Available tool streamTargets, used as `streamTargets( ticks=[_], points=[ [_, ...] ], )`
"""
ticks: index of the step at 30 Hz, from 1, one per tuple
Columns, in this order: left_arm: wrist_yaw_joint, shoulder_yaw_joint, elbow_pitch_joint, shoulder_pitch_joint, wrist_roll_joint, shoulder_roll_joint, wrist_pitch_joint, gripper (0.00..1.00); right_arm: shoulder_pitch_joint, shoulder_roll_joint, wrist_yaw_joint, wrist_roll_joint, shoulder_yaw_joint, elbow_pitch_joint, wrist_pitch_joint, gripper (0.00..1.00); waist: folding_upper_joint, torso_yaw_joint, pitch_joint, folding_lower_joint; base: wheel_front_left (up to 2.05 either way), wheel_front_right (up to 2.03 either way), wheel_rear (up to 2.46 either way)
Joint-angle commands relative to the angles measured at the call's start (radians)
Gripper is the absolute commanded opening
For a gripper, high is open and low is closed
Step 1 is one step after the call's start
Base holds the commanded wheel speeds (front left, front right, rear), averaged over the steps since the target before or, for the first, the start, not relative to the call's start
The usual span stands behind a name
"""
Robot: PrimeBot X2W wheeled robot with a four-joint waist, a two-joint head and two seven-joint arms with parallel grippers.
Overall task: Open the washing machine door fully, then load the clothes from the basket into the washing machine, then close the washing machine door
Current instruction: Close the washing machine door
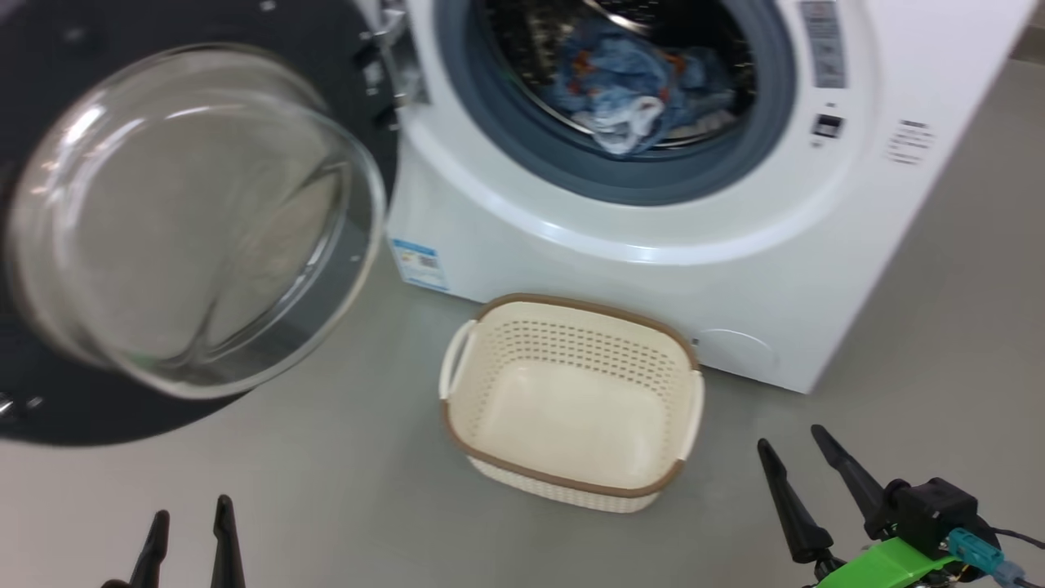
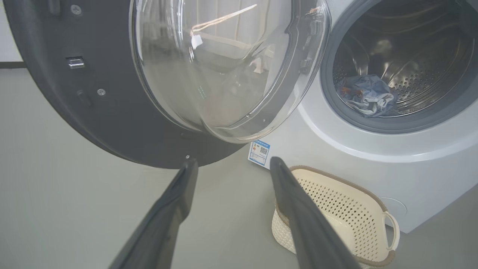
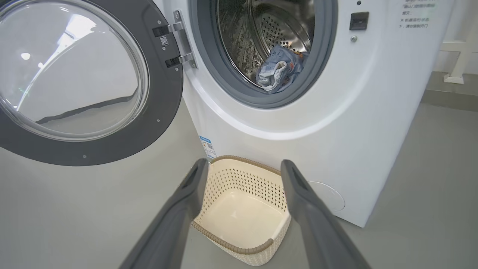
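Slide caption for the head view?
Washing machine door open, clothes in the drum, basket empty on the floor, left pincer and right pincer open.

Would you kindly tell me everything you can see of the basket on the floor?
The basket is a small rectangular tub of cream-white plastic with rounded corners, perforated walls, a brown woven-look rim and a pale loop handle on each of two opposite sides. It stands upright and empty on the grey floor, just in front of the washing machine; whether the two touch cannot be told.
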Motion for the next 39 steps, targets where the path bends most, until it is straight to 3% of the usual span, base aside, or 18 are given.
streamTargets(
  ticks=[1,8,22,23,24,26,27,33,39],
  points=[
    [0.009,0.029,-0.030,-0.009,-0.009,0.012,-0.007,1.00,-0.037,-0.011,0.002,0.000,0.028,-0.019,-0.005,1.00,0.0000,0.079,-0.009,0.0000,0.00,0.00,0.00],
    [0.016,0.018,-0.033,0.002,-0.024,0.012,-0.007,1.00,-0.049,-0.009,0.002,0.004,0.061,-0.011,-0.005,1.00,0.0000,0.141,-0.015,0.0000,0.00,0.00,0.00],
    [0.035,0.023,-0.073,0.011,-0.063,0.012,-0.007,1.00,-0.075,-0.018,0.002,0.014,0.097,0.001,-0.005,1.00,0.0000,0.149,0.002,0.0000,0.00,0.00,0.00],
    [0.032,0.029,-0.079,0.008,-0.068,0.012,-0.007,0.91,-0.073,-0.018,0.002,0.014,0.095,0.000,-0.005,1.00,0.0000,0.149,0.002,0.0000,0.00,0.00,0.00],
    [0.027,0.037,-0.087,0.003,-0.070,0.012,-0.007,0.51,-0.070,-0.017,0.002,0.014,0.092,0.000,-0.005,1.00,0.0000,0.149,0.003,0.0000,0.00,0.00,0.00],
    [0.013,0.063,-0.106,-0.011,-0.076,0.012,-0.007,0.23,-0.063,-0.016,0.002,0.014,0.083,-0.002,-0.005,1.00,0.0000,0.148,0.006,0.0000,0.00,0.00,0.00],
    [0.005,0.080,-0.120,-0.021,-0.072,0.012,-0.007,0.00,-0.059,-0.015,0.002,0.013,0.078,-0.004,-0.005,1.00,0.0000,0.147,0.008,0.0000,0.00,0.00,0.00],
    [-0.041,0.203,-0.224,-0.098,-0.041,0.043,-0.007,0.00,-0.049,-0.006,0.002,0.009,0.055,-0.012,-0.005,1.00,0.0000,0.122,0.029,0.0000,0.00,0.00,0.00],
    [-0.071,0.346,-0.284,-0.263,-0.089,0.165,-0.007,0.00,-0.045,0.000,0.002,0.006,0.041,-0.016,-0.005,1.00,0.0000,0.081,0.055,0.0000,0.00,0.00,0.00]
  ],
)
